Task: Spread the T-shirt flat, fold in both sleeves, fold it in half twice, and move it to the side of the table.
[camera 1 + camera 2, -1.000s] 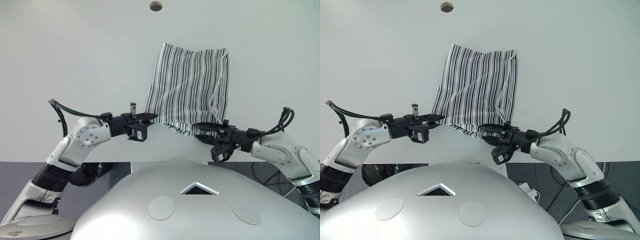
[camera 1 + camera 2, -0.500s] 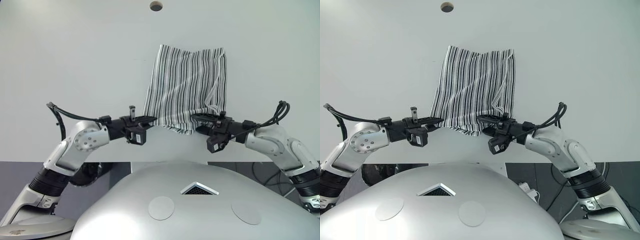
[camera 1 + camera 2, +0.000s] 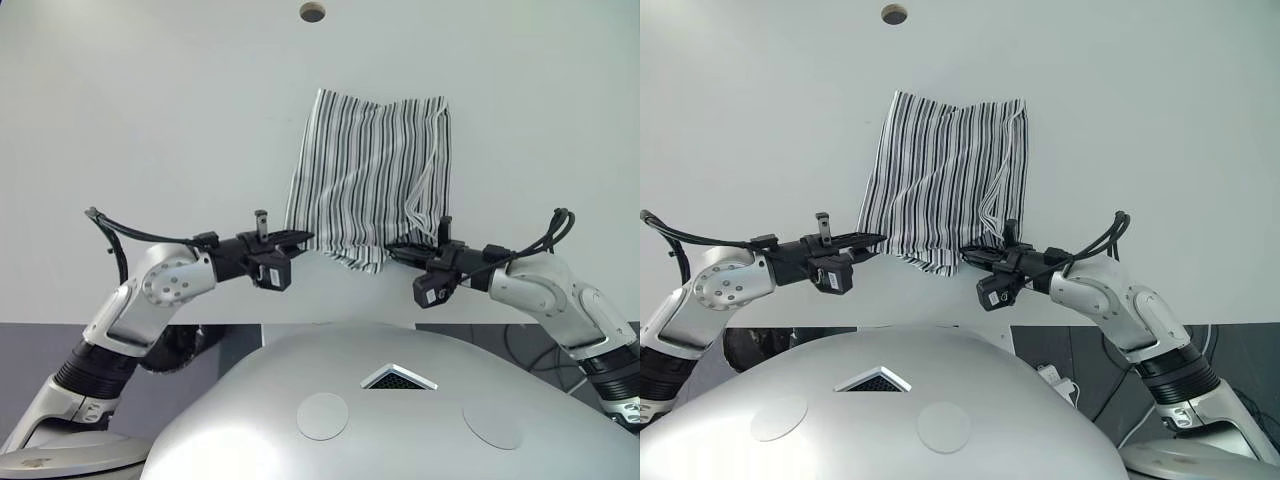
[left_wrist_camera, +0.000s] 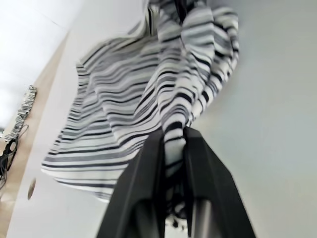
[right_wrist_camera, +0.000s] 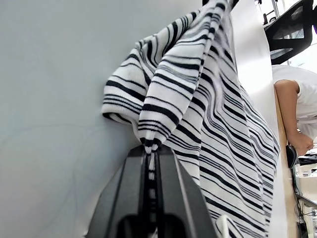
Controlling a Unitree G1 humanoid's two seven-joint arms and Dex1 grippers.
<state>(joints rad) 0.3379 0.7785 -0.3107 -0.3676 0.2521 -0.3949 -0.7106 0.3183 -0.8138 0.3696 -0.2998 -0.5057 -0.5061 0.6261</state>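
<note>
We hold one striped T-shirt (image 3: pixel 375 175) on the white surface (image 3: pixel 150 120), left hand (image 4: pixel 173 135) and right hand (image 5: pixel 151 148) each clamped on its near edge.

You are working in what looks like an office-type robot lab, not a home. The wide, plain white table (image 3: pixel 150 120) has a round cable port (image 3: pixel 312 12) sunk into its far side, as an office desk does. Past its near edge, the dark floor carries a white plug strip with leads (image 3: pixel 1050 377). From the right wrist view you can make out a black office chair (image 5: pixel 292 32) beyond the table, and from the left wrist view black cables (image 4: pixel 7 146) lying on a tan surface alongside it.
</note>
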